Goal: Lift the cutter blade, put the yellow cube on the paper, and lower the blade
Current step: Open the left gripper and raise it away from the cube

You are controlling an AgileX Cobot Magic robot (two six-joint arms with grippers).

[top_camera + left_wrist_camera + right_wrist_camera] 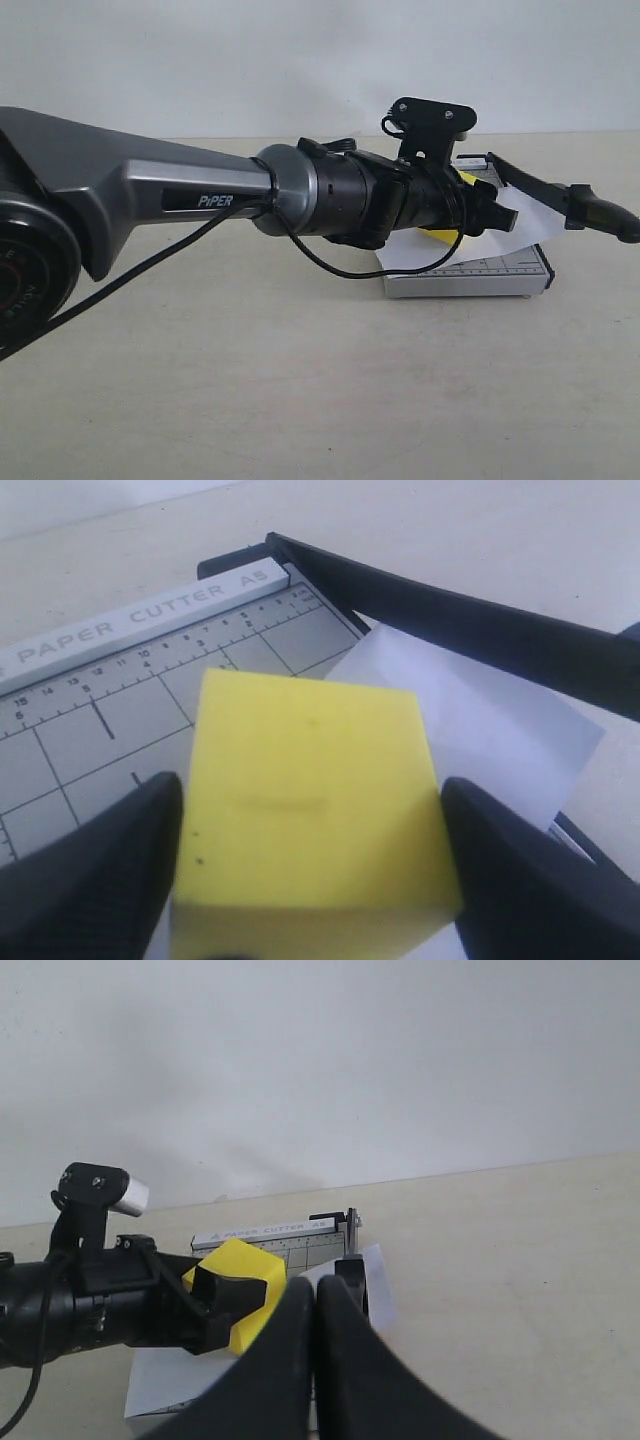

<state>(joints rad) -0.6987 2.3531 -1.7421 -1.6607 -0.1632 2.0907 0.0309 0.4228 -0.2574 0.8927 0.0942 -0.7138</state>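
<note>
Yellow cube [315, 810]: matt faces, sharp edges, a faint dent line and a few dark specks on the nearest face. Left gripper [315, 875] was clamped on it, one ribbed black finger [100, 880] pressed to each side. Cube's underside was hidden, so could not tell whether it touched the paper or hung just above it.

Paper [480, 720] was white, thin and smooth, lying over the grey base [120, 710], one corner sticking out past the cutting edge. Base was flat, printed with a grid and ruler marks, with a pale rail lettered "PAPER CUTTER A5" along its far side.

Blade [480, 630] was long, narrow and black, lifted off the base and slanting over the paper's corner. Its thick handle [600, 212] was cut off in the left wrist view.

Right gripper [315, 1360] was smooth black, fingers pressed together on nothing, well back from the base.

In the exterior view the left gripper [200, 195] blocked most of the cube and part of the base. Table [300, 380] was pale and faintly grained. Wall [400, 1060] behind was plain white.
</note>
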